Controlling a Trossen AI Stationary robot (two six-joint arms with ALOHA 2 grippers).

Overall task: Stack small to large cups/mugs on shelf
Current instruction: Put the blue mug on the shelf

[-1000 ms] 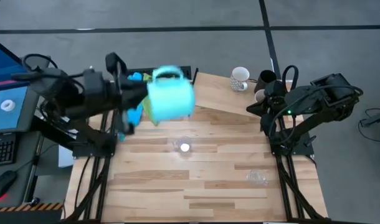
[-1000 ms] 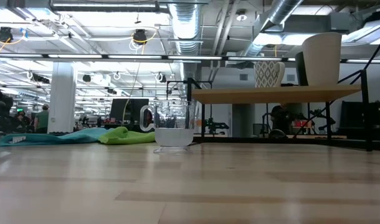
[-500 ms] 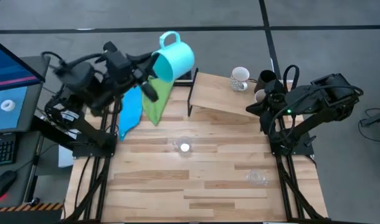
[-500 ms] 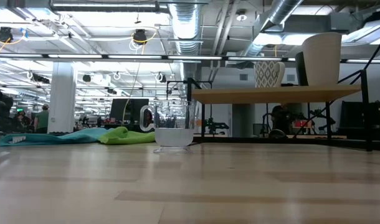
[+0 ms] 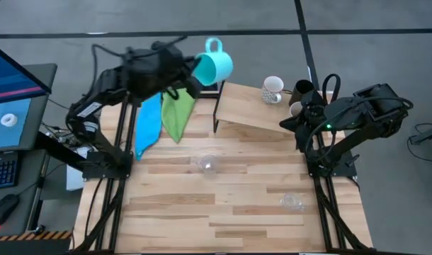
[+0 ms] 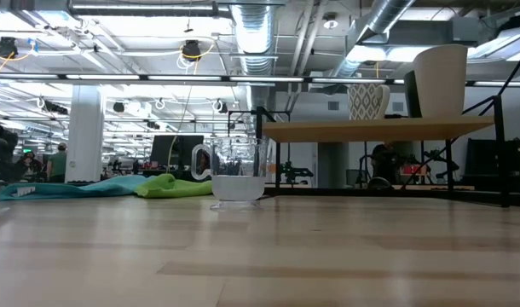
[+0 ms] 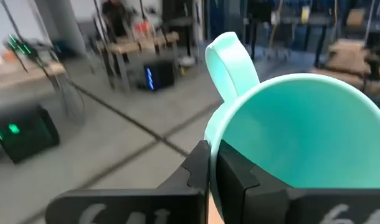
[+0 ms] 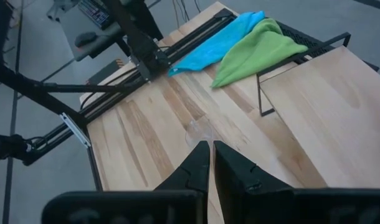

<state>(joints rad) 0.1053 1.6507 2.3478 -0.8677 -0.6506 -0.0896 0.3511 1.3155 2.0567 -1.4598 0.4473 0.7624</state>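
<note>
Cyan mug (image 5: pixel 216 65); blue cloth (image 5: pixel 148 126); green cloth (image 5: pixel 177 115); possibly patterned white mug (image 5: pixel 271 90).

Cyan mug (image 5: pixel 214 66) smooth, glossy; shelf (image 5: pixel 253 108) light matt wood on thin black metal legs; blue cloth (image 5: pixel 149 125), green cloth (image 5: pixel 177 113) soft fabric; table (image 5: pixel 223 205) wood planks.

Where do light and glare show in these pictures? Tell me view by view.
High view: the small clear plastic cup mid-table carries a pale glint. Low view: bright ceiling strip lights backlight the light-wood shelf on black legs, its underside shaded. Left wrist view: the cyan handled mug, clamped in the left end effector, is evenly lit. Right wrist view: no glare on the plank table.
</note>
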